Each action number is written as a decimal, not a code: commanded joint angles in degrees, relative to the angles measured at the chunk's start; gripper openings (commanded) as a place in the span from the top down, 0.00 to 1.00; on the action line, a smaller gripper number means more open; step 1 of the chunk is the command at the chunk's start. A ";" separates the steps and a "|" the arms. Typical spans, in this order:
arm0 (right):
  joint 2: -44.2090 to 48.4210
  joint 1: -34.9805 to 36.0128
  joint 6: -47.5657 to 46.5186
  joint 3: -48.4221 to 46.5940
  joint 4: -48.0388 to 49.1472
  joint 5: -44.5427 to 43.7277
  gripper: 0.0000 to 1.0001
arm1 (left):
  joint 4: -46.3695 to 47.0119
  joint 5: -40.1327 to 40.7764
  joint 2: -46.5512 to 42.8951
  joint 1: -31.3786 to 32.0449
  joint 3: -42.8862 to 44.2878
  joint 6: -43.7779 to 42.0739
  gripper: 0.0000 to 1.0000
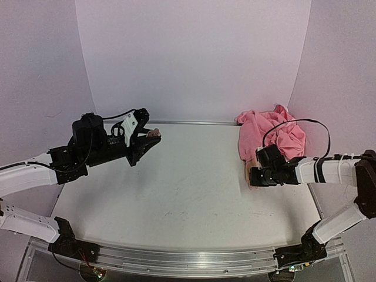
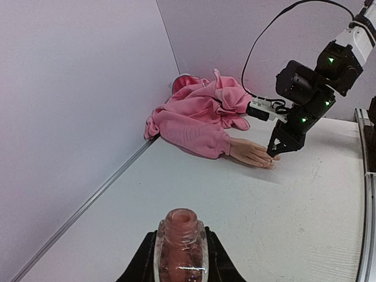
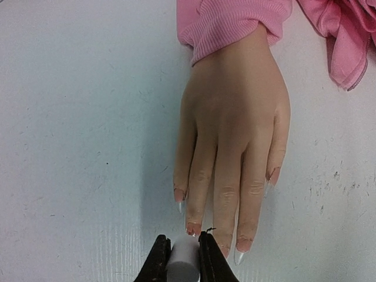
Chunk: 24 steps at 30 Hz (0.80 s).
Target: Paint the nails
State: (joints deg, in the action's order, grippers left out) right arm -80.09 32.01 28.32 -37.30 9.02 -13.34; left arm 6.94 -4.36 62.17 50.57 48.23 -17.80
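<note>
White table point(image 1: 176, 200): left hand point(image 2: 180, 270) clamps uncapped polish bottle point(image 2: 179, 235); right hand point(image 3: 183, 265) pinches white cap point(image 3: 183, 256) near mannequin nails point(image 3: 194, 228).

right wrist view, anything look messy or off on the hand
The nails look patchy: pinkish-red near the bases, pale and clear at the tips. The pink sleeve sits slanted across the wrist of the mannequin hand. No spill shows on the table.
</note>
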 commanded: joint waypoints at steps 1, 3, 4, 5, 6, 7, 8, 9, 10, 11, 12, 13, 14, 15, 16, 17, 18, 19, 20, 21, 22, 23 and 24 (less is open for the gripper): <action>-1.10 -0.35 -0.01 -0.76 -0.18 -1.55 1.00 | 2.48 -0.12 -1.80 -0.29 0.01 0.25 1.00; -1.12 -0.28 -0.01 -0.89 -0.39 -1.68 1.00 | 2.46 -0.12 -1.62 -0.29 0.09 0.33 1.00; -1.08 -0.35 -0.06 -0.86 -0.44 -1.75 1.00 | 2.51 -0.14 -1.64 -0.29 0.05 0.38 1.00; -1.18 -0.30 -0.16 -0.85 -0.53 -1.66 1.00 | 2.47 -0.19 -1.57 -0.31 0.04 0.39 1.00; -1.37 -0.33 -0.30 -0.89 -0.62 -1.61 1.00 | 2.47 -0.21 -1.60 -0.30 0.09 0.34 1.00; -1.58 -0.33 -0.30 -1.01 -0.73 -1.68 1.00 | 2.46 -0.21 -1.50 -0.33 0.09 0.43 1.00; -1.70 -0.32 -0.26 -0.94 -0.75 -1.61 1.00 | 2.46 -0.29 -1.52 -0.30 0.14 0.47 1.00; -1.79 -0.31 -0.28 -0.86 -0.84 -1.66 1.00 | 2.46 -0.30 -1.51 -0.32 0.12 0.44 1.00; -1.86 -0.35 -0.19 -0.85 -0.84 -1.66 1.00 | 2.46 -0.30 -1.50 -0.32 0.17 0.42 1.00; -1.90 -0.30 -0.25 -0.97 -0.84 -1.59 1.00 | 2.46 -0.36 -1.41 -0.30 0.14 0.44 1.00; -1.97 -0.32 -0.29 -1.00 -0.84 -1.60 1.00 | 2.46 -0.31 -1.44 -0.37 0.19 0.47 1.00; -1.99 -0.33 -0.30 -1.01 -0.84 -1.59 1.00 | 2.46 -0.34 -1.43 -0.37 0.20 0.42 1.00; -1.99 -0.33 -0.29 -0.98 -0.84 -1.67 1.00 | 2.50 -0.37 -1.39 -0.38 0.18 0.48 1.00; -2.00 -0.34 -0.37 -0.94 -0.84 -1.79 1.00 | 2.47 -0.38 -1.30 -0.38 0.18 0.43 1.00; -2.06 -0.33 -0.37 -0.98 -0.84 -1.86 1.00 | 2.47 -0.39 -1.28 -0.38 0.20 0.48 1.00; -2.22 -0.30 -0.50 -1.02 -0.84 -1.86 1.00 | 2.48 -0.39 -1.31 -0.38 0.20 0.51 1.00; -2.44 -0.31 -0.54 -1.09 -0.84 -1.88 1.00 | 2.47 -0.39 -1.41 -0.38 0.18 0.45 1.00; -2.62 -0.31 -0.59 -1.17 -0.84 -1.81 1.00 | 2.48 -0.39 -1.40 -0.38 0.20 0.44 1.00; -2.81 -0.35 -0.77 -1.26 -0.78 -1.61 1.00 | 2.47 -0.39 -1.44 -0.38 0.13 0.47 1.00; -2.99 -0.34 -0.89 -1.36 -0.69 -1.50 1.00 | 2.48 -0.39 -1.47 -0.38 0.20 0.47 1.00; -3.11 -0.34 -1.00 -1.49 -0.63 -1.51 1.00 | 2.49 -0.39 -1.52 -0.38 0.19 0.45 1.00; -3.14 -0.33 -1.05 -1.54 -0.58 -1.53 1.00 | 2.47 -0.39 -1.48 -0.38 0.16 0.47 1.00; -3.18 -0.36 -1.07 -1.61 -0.58 -1.67 1.00 | 2.46 -0.39 -1.49 -0.38 0.13 0.48 1.00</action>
State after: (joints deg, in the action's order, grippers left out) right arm -82.65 31.90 28.10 -37.32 8.99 -13.54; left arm 6.94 -4.36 62.00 50.50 48.23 -17.80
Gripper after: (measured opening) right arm 0.154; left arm 0.217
